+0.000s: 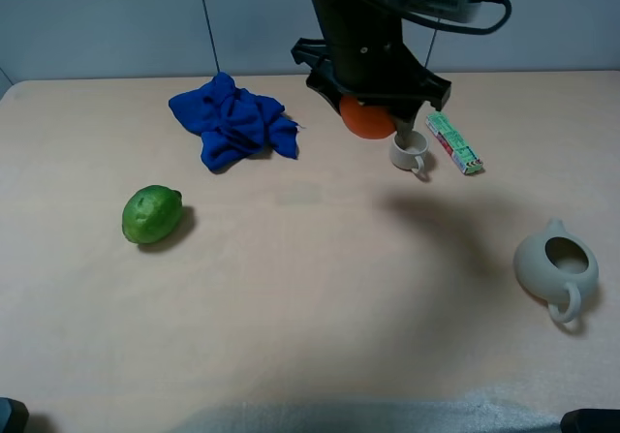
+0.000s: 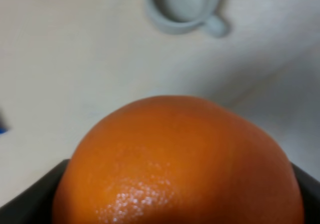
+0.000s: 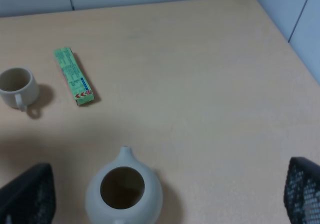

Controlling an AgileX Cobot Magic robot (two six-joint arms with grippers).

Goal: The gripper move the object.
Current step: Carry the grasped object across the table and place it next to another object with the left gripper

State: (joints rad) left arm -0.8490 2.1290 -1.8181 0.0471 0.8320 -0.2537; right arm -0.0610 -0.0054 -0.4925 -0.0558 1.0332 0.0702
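A pale wooden table (image 1: 310, 336) runs back to a grey-blue wall; over its far middle the left gripper (image 1: 378, 89) has its black jaws clamped either side of the orange (image 1: 364, 121), apparently clear of the surface, just left of a small cup (image 1: 410, 152); the right gripper (image 3: 167, 199) sits at the near right by a pale teapot (image 1: 555, 270), jaws spread wide, holding nothing; the fruit looks firm, round and fairly hefty; its dimpled skin should give grip, so a hold across the widest part seems safest, lest it roll out.
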